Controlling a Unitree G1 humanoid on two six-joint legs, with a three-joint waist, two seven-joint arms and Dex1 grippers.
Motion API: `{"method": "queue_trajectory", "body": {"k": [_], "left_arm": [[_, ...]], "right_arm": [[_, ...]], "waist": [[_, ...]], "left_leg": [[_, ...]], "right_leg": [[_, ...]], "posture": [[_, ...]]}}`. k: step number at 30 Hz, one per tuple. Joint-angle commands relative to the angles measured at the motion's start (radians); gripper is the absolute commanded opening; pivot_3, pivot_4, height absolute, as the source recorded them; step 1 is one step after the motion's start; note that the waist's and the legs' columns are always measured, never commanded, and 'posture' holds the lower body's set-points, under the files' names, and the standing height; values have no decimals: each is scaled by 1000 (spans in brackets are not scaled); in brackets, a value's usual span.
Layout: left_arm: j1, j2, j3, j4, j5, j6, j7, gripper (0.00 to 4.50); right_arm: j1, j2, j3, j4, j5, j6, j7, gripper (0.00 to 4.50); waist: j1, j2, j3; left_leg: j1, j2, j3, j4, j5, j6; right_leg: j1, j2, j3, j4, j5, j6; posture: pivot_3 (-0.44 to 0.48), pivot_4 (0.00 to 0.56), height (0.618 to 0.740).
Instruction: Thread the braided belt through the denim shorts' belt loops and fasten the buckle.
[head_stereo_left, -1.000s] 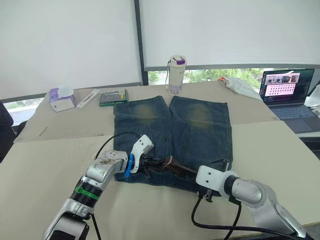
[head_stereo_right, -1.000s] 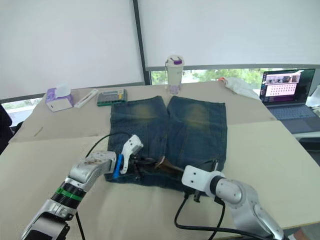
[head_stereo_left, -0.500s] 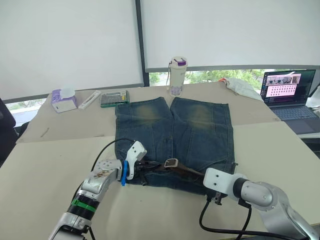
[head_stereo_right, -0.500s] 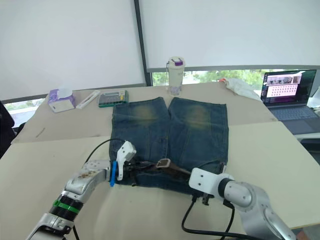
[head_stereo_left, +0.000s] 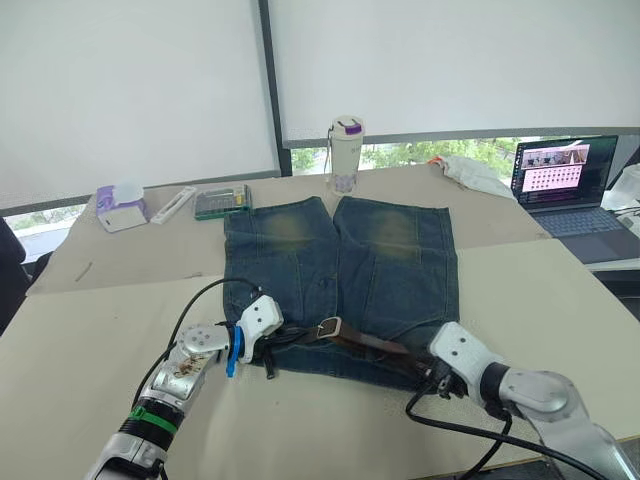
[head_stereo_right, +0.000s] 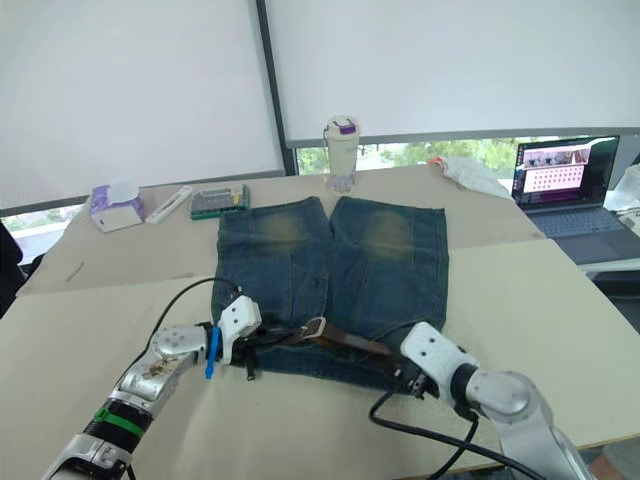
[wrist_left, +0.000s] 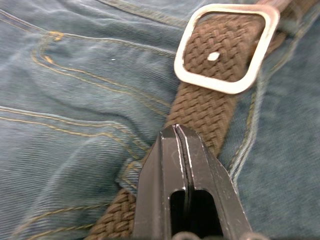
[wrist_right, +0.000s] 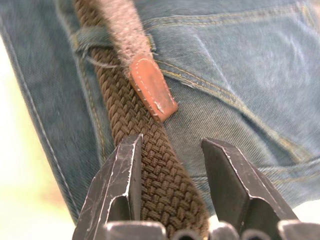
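Beige table (head_stereo_left: 560, 290) under white window blinds (head_stereo_left: 130, 80), denim shorts (head_stereo_left: 340, 270) spread flat, waistband nearest the robot.

Left gripper (wrist_left: 176, 137) has its fingers pressed together, tips over the braided belt (wrist_left: 200, 112) just short of the silver buckle (wrist_left: 226, 47). Right gripper (wrist_right: 170, 150) holds its fingers apart, straddling the belt at the waistband near the reddish tip (wrist_right: 152, 87). Beyond the shorts' leg hems stand a purple-lidded bottle (head_stereo_left: 345, 152), a tissue pack (head_stereo_left: 122, 205) and a laptop (head_stereo_left: 555, 180). No writing is legible.
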Motion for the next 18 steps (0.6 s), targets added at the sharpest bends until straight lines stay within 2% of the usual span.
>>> {"method": "queue_trajectory", "body": {"k": [1, 4, 5, 6, 9, 12, 13, 17, 18], "left_arm": [[57, 54, 91, 54, -36, 48, -10, 0], [112, 58, 191, -138, -227, 220, -52, 0], [142, 74, 213, -209, -265, 258, -60, 255], [175, 96, 237, -284, -304, 299, -66, 556], [272, 160, 302, -452, -394, 397, -79, 1529], [374, 212, 397, -561, -447, 457, -56, 2508], [410, 227, 422, -590, -454, 463, -57, 2843], [564, 275, 559, -670, -499, 504, -61, 4214], [591, 288, 575, -684, -502, 511, -66, 4214]], "right_arm": [[97, -32, -34, 60, -17, -34, -15, 2077], [90, 88, -165, -45, 184, -25, -4, 2077], [90, 125, -216, -87, 268, -7, 12, 2114], [102, 149, -270, -126, 352, 19, 34, 2353], [182, 129, -380, -179, 436, 37, 88, 3273], [252, 109, -505, -206, 509, 39, 120, 4286], [278, 103, -540, -216, 532, 36, 136, 4500], [365, 77, -688, -222, 604, 3, 202, 4500], [383, 72, -717, -217, 610, -11, 216, 4500]], "waist": [[0, -1, -4], [-8, -2, -4], [-16, 0, -3], [-19, 2, 0], [-16, 5, 7], [-1, 4, 9], [1, 4, 10], [7, 4, 13], [8, 4, 14]], "left_leg": [[0, 0, 0, 0, 0, 0], [0, 1, 0, 0, 0, 1], [-1, 1, 0, 0, 0, 1], [-1, 2, 0, 0, 0, 1], [-1, 4, 0, 0, -1, 1], [-2, 2, 0, 0, -2, 3], [-2, 2, 0, 0, -2, 4], [-4, 3, 1, -1, -3, 5], [-4, 3, 1, -1, -3, 5]], "right_leg": [[0, 0, 0, 0, 0, 0], [-1, 0, 1, 0, 0, 0], [-1, 0, 1, 0, 0, 0], [-4, 0, 2, 1, 0, 0], [-8, 0, 2, 0, 4, -7], [-8, -1, 1, -1, 5, -8], [-7, -1, 0, -2, 5, -8], [-2, -1, 0, -4, 0, -1], [-2, -1, 0, -4, 0, 0]], "posture": [[0, 150, 740], [0, 150, 740], [0, 150, 740], [0, 150, 740], [0, 150, 740], [0, 150, 740], [0, 150, 740], [0, 150, 740], [0, 150, 740]]}}
